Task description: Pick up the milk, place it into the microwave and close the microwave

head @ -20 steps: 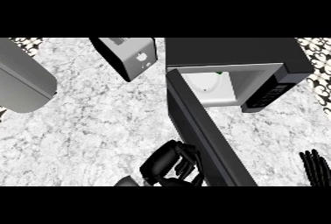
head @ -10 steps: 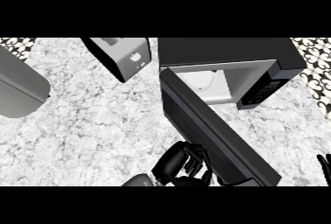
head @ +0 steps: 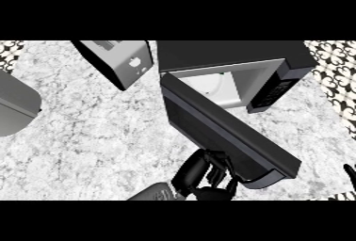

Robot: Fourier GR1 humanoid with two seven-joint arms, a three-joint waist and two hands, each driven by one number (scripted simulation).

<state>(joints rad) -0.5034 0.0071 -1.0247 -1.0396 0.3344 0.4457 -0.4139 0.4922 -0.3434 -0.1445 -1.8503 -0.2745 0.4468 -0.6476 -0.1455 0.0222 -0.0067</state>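
Note:
The black microwave (head: 236,56) stands at the back right of the marble counter (head: 90,141). Its door (head: 222,136) hangs partly open, swung out toward me. Behind the door's top edge, a white round turntable sits inside the lit cavity, partly hidden. My left hand (head: 201,174) is at the door's outer face near its free end, with relaxed fingers touching the door and nothing held. Only the fingertips of my right hand (head: 348,169) show at the lower right edge, pointing up.
A silver toaster (head: 122,61) stands at the back, left of the microwave. A large grey rounded object (head: 14,108) fills the left edge. Black-and-white patterned tiles (head: 337,70) line the right side.
The microwave door has swung further toward shut, and my left hand has followed it up and to the right. My right hand has slipped nearly out of view at the right.

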